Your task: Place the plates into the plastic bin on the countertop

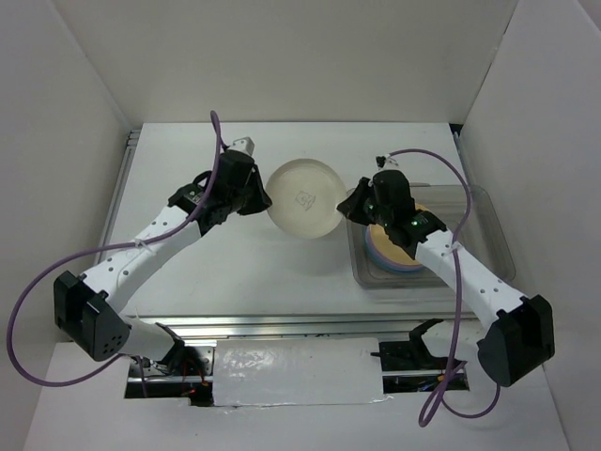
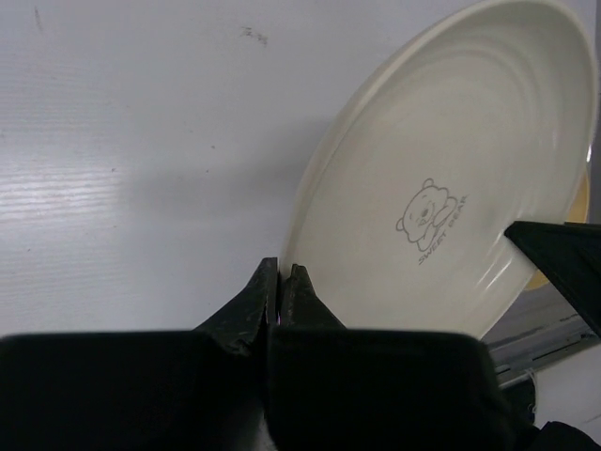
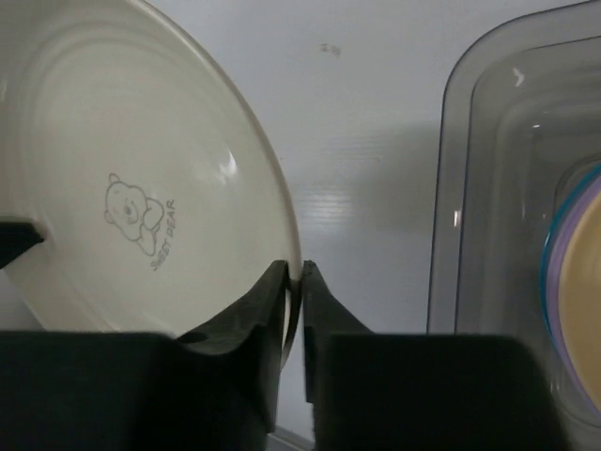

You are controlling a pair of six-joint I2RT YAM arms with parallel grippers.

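Note:
A cream plate (image 1: 305,197) with a small bear print is held above the white countertop (image 1: 207,272), just left of the plastic bin (image 1: 488,211). My left gripper (image 1: 263,199) is shut on its left rim, and my right gripper (image 1: 349,207) is shut on its right rim. The left wrist view shows the plate (image 2: 441,188) tilted, its rim between the left gripper's (image 2: 283,274) tips. The right wrist view shows the plate (image 3: 122,160) with its rim pinched in the right gripper (image 3: 294,272). Stacked plates (image 1: 387,252) lie in the bin, orange-yellow (image 3: 577,282) on top of lavender and blue.
The bin's left wall (image 3: 451,141) stands right of the right gripper. My right arm (image 1: 460,268) crosses over the bin and hides most of the stack. White walls close in the left, back and right sides. A metal rail (image 1: 282,324) runs along the near edge.

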